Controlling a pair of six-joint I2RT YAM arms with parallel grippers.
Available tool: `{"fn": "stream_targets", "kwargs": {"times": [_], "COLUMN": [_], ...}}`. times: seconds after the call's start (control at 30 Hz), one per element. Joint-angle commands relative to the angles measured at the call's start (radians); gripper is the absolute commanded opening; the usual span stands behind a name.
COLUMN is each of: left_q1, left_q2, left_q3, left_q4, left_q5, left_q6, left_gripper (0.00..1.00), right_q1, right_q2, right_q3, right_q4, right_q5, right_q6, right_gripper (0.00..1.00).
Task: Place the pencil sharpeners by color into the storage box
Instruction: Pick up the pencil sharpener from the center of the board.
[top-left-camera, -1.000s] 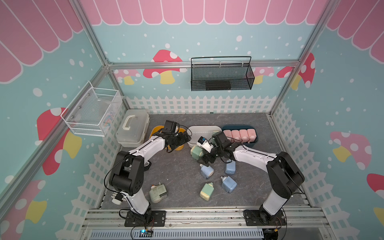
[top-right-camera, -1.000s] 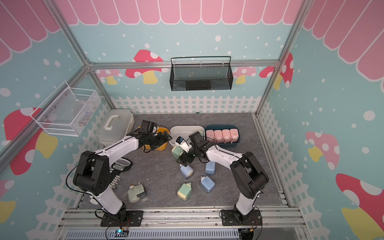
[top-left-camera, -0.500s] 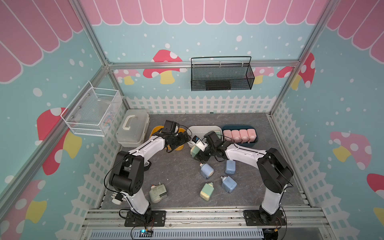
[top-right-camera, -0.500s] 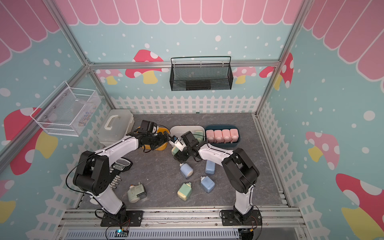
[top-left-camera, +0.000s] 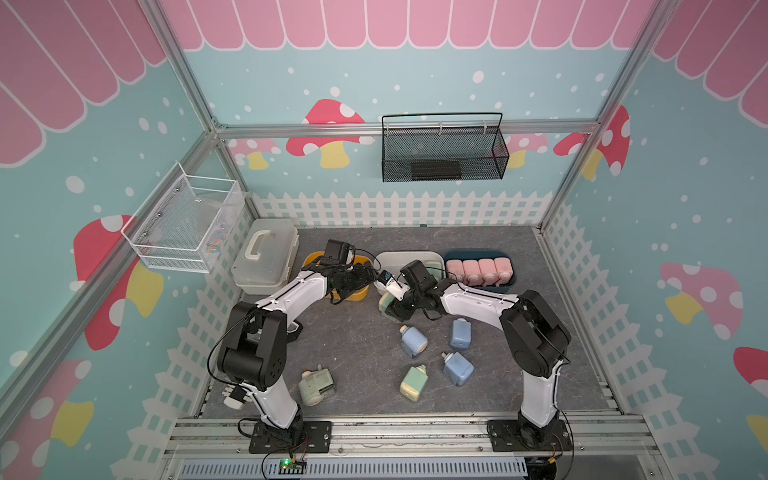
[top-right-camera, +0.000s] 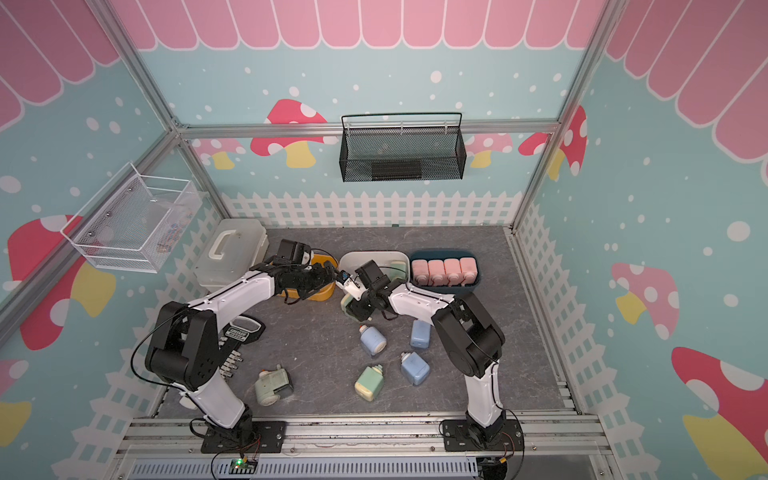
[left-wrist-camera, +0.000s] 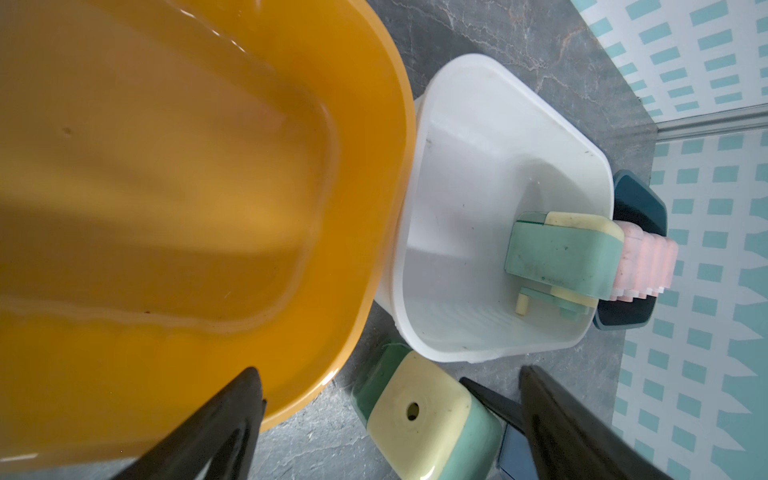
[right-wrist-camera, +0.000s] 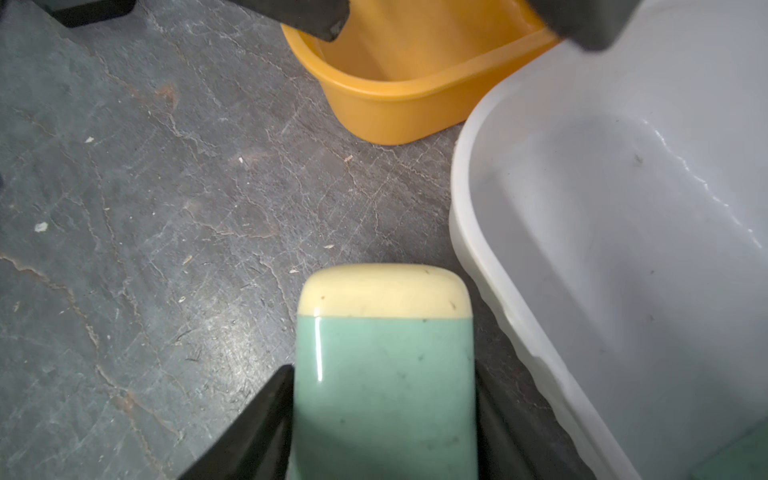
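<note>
My right gripper (right-wrist-camera: 384, 374) is shut on a green pencil sharpener (right-wrist-camera: 384, 374) with a cream end (top-left-camera: 387, 303), low over the mat beside the white storage box (top-left-camera: 399, 255). Another green sharpener (left-wrist-camera: 561, 257) lies inside that white box. My left gripper (top-left-camera: 370, 275) hangs open over the near rim of the empty yellow box (top-left-camera: 357, 294), just above the held sharpener (left-wrist-camera: 415, 415). Several pink sharpeners (top-left-camera: 478, 270) fill the dark blue box (top-left-camera: 510, 282). Three blue sharpeners (top-left-camera: 413, 340) (top-left-camera: 460, 333) (top-left-camera: 457, 368) and two green ones (top-left-camera: 413, 382) (top-left-camera: 316, 384) lie loose on the mat.
A clear lidded case (top-left-camera: 266, 257) stands at the back left. A black hand tool (top-right-camera: 245, 330) lies by the left arm's base. A white wire basket (top-left-camera: 183, 220) and a black mesh basket (top-left-camera: 442, 149) hang on the walls. A white picket fence rings the mat.
My right gripper has slid left toward the white box and closed round the green sharpener. The left arm has stayed where it was, open.
</note>
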Motion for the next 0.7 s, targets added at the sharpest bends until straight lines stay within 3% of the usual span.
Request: {"fn": "stream_targets", "kwargs": {"times": [0.0,0.17,0.27,0.67], "left_q1": [-0.007,0.0,0.001,0.041], "left_q2": [0.008,0.057,0.098,0.332], "left_q3": [0.004,0.065,0.119,0.341], "left_q4": [-0.007,-0.007,-0.007,0.063], "left_q5": [0.043,0.065,0.068,0.067], "left_q6": [0.025,0.024,0.026,-0.058], "left_gripper": [0.97,0.96,0.96,0.96], "right_q1": [0.012,0.012,0.013,0.003], "right_q2": [-0.002,-0.061,-0.109,-0.246], "right_q3": [0.018,-0.013,-0.037,-0.056], "right_q4": [0.002,0.013,0.022,-0.033], "right_q5": [-0.006,-0.018,-0.038,-0.048], "right_q6": [-0.008,-0.006,-0.011,-0.017], "right_gripper": [0.5,0.24,0.01,0.0]}}
